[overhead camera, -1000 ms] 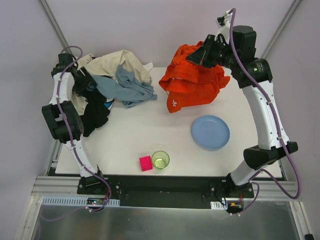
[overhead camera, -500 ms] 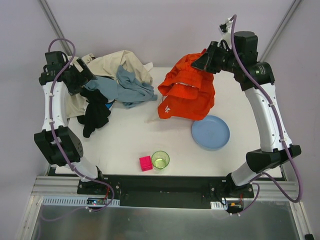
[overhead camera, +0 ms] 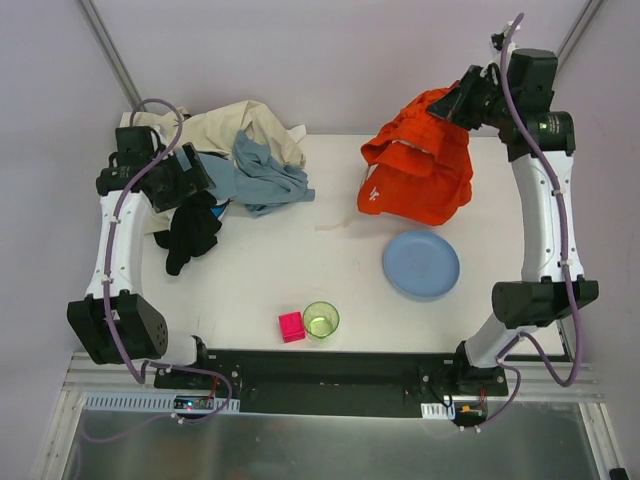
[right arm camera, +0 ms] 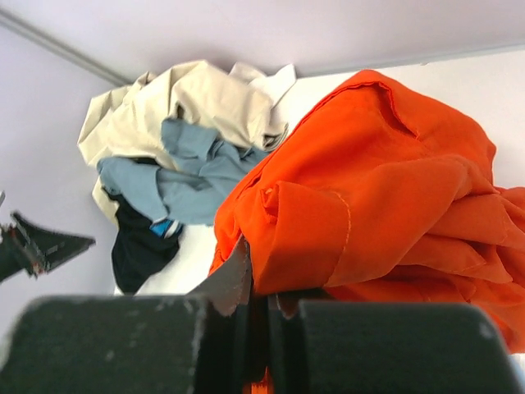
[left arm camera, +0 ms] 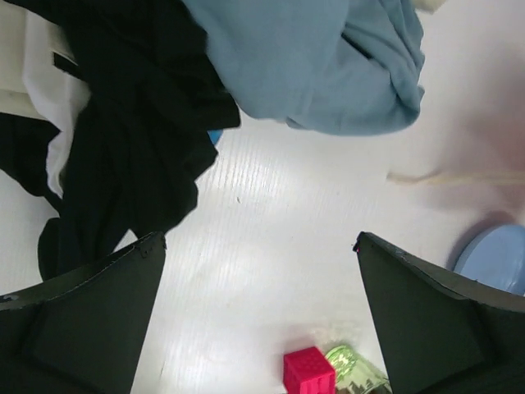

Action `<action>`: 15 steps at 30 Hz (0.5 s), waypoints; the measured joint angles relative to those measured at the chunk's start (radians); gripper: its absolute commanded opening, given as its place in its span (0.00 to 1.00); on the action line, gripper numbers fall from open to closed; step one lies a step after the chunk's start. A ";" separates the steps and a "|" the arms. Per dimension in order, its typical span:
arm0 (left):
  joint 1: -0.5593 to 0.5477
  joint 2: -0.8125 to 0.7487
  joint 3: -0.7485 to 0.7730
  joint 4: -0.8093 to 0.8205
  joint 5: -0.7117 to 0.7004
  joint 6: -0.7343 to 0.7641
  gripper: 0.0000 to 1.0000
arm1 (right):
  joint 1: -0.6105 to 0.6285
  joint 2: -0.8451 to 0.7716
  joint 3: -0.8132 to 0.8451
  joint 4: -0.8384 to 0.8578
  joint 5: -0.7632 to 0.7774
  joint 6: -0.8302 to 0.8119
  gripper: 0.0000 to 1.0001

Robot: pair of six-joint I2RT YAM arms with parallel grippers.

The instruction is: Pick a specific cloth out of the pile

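The right claw [overhead camera: 462, 100] is pinching the orange-red cloth [overhead camera: 425, 175] near its top. The cloth hangs in a bunch over the far right part of the white surface [overhead camera: 270, 270]. It is just behind the blue plate [overhead camera: 421, 264] and well apart from the pile [overhead camera: 235, 150] at the far left. The left claw [overhead camera: 185, 178] is spread wide and holds nothing. It hovers over the black piece [overhead camera: 190, 230] of the pile. A thin pale cord [overhead camera: 335, 226] lies on the surface between the pile and the cloth. A green cup [overhead camera: 321, 319] and a pink block [overhead camera: 291, 327] stand side by side near the front.
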 measured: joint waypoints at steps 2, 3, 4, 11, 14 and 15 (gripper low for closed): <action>-0.055 -0.013 -0.012 -0.012 -0.037 0.018 0.99 | -0.036 0.035 0.038 -0.003 -0.002 0.000 0.01; -0.086 -0.017 -0.018 -0.018 -0.059 0.025 0.99 | -0.052 0.051 0.053 -0.004 -0.002 0.000 0.00; -0.115 -0.021 -0.026 -0.022 -0.079 0.030 0.99 | -0.067 0.065 0.066 -0.004 -0.001 0.000 0.00; -0.252 -0.064 -0.106 -0.043 -0.138 0.021 0.99 | -0.151 0.126 0.079 0.003 0.045 0.002 0.00; -0.290 -0.092 -0.121 -0.045 -0.138 -0.005 0.99 | -0.172 0.135 0.045 0.043 0.098 0.004 0.00; -0.308 -0.103 -0.123 -0.046 -0.139 -0.013 0.99 | -0.176 0.137 0.028 0.058 0.121 0.004 0.01</action>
